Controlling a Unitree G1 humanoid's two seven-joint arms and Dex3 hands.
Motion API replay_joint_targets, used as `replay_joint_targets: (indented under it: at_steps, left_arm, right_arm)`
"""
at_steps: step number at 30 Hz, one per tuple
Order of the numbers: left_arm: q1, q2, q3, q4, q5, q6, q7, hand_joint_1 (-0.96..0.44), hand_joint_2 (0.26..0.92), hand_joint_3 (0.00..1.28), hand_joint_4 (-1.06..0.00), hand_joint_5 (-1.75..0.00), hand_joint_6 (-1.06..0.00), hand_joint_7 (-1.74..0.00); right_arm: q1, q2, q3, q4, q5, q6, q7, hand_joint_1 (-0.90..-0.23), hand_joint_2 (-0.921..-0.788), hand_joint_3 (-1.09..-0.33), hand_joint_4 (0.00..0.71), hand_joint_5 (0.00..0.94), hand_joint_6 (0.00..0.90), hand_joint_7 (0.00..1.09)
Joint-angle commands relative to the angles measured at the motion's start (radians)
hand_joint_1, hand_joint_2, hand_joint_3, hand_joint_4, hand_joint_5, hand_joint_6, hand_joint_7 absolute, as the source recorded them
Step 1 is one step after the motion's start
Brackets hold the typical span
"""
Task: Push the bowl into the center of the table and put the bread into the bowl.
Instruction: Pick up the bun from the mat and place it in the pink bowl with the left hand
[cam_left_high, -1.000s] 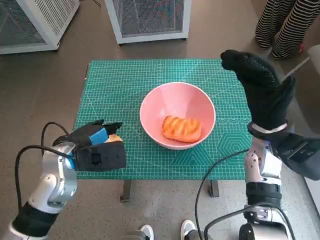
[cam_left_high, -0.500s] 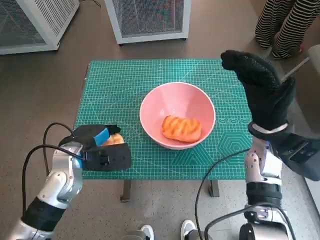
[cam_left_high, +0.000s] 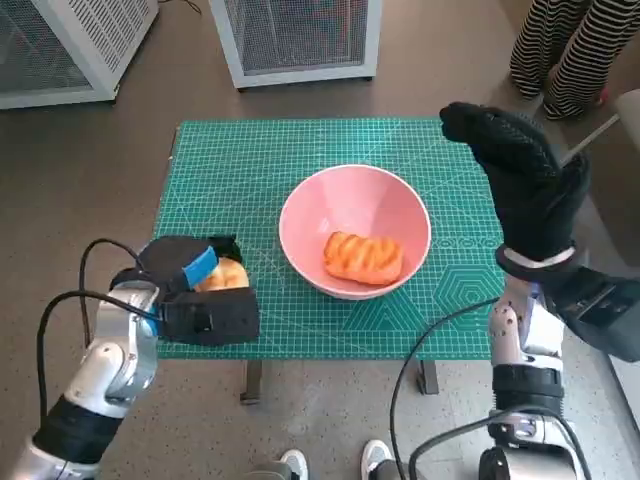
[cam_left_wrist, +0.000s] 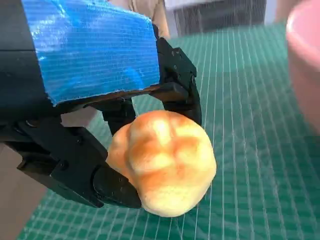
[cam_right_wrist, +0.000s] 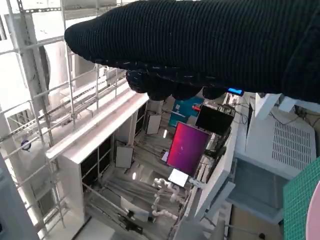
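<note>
Left hand grips a bread roll beside the bowl

The left hand (cam_left_high: 190, 280) has its fingers (cam_left_wrist: 175, 95) clamped on the bread roll (cam_left_wrist: 162, 162) near the desk's (cam_left_high: 300, 150) left edge; lift it above the rim, then over the pink bowl (cam_left_high: 355, 205), which already holds another bread (cam_left_high: 362, 257), before letting go. The right hand (cam_left_high: 520, 180) is raised, holding nothing.

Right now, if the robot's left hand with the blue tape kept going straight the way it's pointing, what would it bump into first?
Probably the pink bowl. The left hand holds a bread roll and points across the green mat towards the bowl, with only bare mat between. Height is hard to judge, so it might pass over the rim.
</note>
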Motion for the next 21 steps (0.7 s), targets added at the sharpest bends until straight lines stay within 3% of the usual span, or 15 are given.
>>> replay_joint_targets:
  at_steps: [1, 12, 21]
  left_arm:
    - [0.001, 0.021, 0.069, -0.085, -0.028, 0.01, -0.019, 0.0, 0.885, 0.1, -0.75, -1.12, -0.64, -1.14]
    - [-0.083, -0.003, 0.196, -0.204, -0.113, 0.015, -0.019, 0.0, 0.903, 0.03, -0.78, -1.04, -0.69, -1.13]
    - [-0.223, -0.063, 0.159, -0.186, -0.095, -0.001, 0.034, 0.0, 0.894, 0.02, -0.83, -0.95, -0.71, -1.14]
  right_arm:
    - [0.01, -0.009, -0.003, 0.01, 0.002, 0.012, 0.011, -0.611, -0.921, -0.64, 0.219, 0.0, 0.011, 0.56]
    - [-0.002, -0.009, -0.007, 0.029, 0.004, 0.012, 0.015, -0.614, -0.921, -0.635, 0.224, 0.002, 0.016, 0.56]
    - [-0.005, -0.001, -0.002, 0.027, 0.001, 0.015, 0.009, -0.616, -0.921, -0.64, 0.222, 0.001, 0.015, 0.56]
